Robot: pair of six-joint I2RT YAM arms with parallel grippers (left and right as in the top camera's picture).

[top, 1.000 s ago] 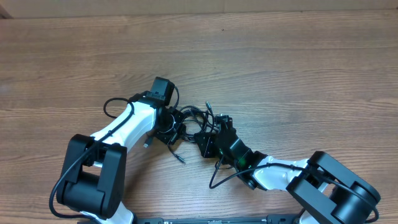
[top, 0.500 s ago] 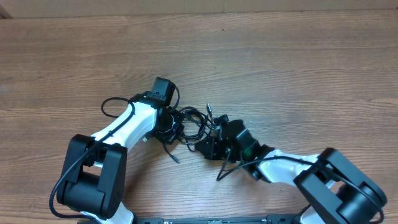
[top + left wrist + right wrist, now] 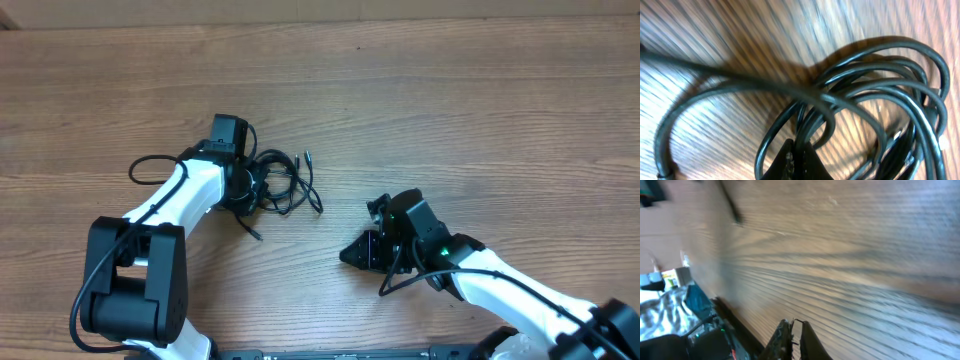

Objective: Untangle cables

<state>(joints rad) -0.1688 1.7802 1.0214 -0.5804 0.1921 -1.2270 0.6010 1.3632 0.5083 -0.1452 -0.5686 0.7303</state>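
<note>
Soft even light, crisp overhead view; both wrist views motion-smeared, pale sheen on cables (image 3: 790, 88)

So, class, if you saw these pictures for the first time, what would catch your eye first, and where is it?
A tangle of thin black cables lies left of centre on the wooden table, plug ends poking out to its right. The left gripper is shut on the bundle's left edge, coils filling its wrist view. The right gripper is shut on nothing, apart from it over bare wood.
</note>
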